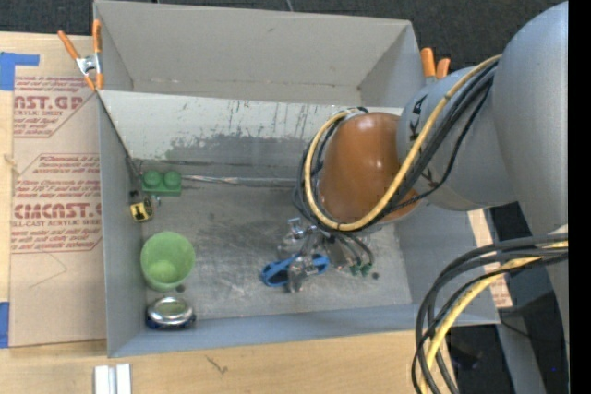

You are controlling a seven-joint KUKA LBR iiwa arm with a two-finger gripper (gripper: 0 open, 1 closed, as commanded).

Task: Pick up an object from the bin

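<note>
Hanging above a slim blue plastic piece (275, 272) in the scuffed metal bin (231, 231), the jaws' spread is unclear.

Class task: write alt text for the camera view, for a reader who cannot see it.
The arm's gripper is down near the floor of the grey bin, over a small blue thing toward its lower right. Along the left side lie a green block, a green cup and a silver can.
</note>
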